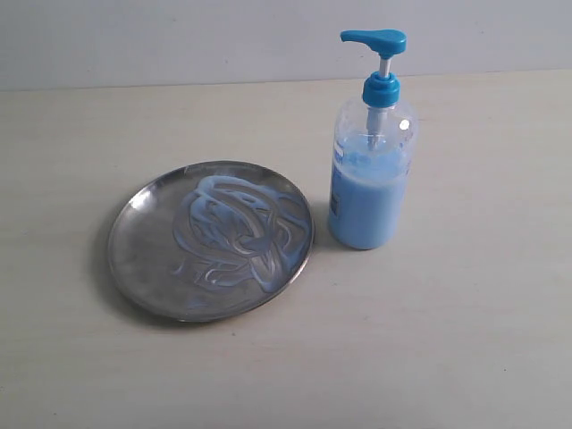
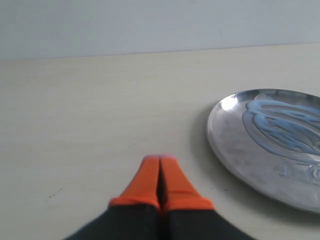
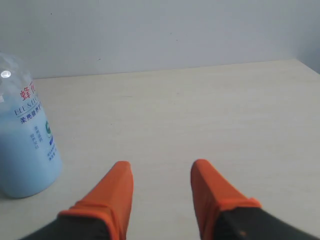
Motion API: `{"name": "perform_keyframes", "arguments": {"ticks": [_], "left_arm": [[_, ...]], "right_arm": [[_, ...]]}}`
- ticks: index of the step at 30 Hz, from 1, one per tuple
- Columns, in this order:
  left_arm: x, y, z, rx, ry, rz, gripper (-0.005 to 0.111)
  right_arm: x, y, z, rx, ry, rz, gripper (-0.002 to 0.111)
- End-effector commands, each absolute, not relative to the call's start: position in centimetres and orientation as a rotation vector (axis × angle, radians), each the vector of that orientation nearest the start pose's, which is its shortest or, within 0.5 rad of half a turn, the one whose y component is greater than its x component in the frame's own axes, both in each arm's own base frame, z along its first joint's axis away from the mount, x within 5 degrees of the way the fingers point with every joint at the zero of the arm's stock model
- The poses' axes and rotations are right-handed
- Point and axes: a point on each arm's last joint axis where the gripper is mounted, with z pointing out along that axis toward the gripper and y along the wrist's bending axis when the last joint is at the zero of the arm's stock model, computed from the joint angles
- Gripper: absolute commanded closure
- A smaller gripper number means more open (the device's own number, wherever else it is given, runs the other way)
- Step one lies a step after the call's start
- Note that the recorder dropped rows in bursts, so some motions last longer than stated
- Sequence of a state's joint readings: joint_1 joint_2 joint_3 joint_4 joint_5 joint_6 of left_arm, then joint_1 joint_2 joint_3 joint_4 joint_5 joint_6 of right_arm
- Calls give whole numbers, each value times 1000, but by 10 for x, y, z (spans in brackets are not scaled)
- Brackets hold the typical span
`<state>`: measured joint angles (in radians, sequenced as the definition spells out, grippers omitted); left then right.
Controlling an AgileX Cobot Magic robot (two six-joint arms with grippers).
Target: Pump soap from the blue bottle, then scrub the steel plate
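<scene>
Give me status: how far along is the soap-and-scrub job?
Looks done: soap lies in smeared swirls on the steel plate, so pumping and some spreading seem done. In hand: nothing. The left gripper is shut and empty, and the right gripper is open, clear of the upright blue bottle. Left: possibly more scrubbing. No scrubber is in view.
</scene>
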<state>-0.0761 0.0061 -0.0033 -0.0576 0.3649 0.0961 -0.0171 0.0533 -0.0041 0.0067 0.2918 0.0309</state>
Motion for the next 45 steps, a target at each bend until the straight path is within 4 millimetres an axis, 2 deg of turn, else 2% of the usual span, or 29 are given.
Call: {"name": "perform_keyframes", "arguments": {"ticks": [1,10,21,33,38,45], "left_arm": [[53,-6,182,129,1831,-45,107],[53,-6,182,129,1831,-45,107],[53,-6,182,129,1831,-45,107],[53,-6,182,129,1831,-45,107],[53,-6,182,129,1831,-45,107],[53,-6,182,129,1831,-45,107]], "right_arm": [[58,-1,185,48,1818,5,68],[61,-1,182,50,1866,5,68],[82,-2,234,50,1895,5,68],[132,-3,284,52,1964,5,68],[146,-3,290,50,1981,3,68],[146,-3,290,53,1978,5,68]]}}
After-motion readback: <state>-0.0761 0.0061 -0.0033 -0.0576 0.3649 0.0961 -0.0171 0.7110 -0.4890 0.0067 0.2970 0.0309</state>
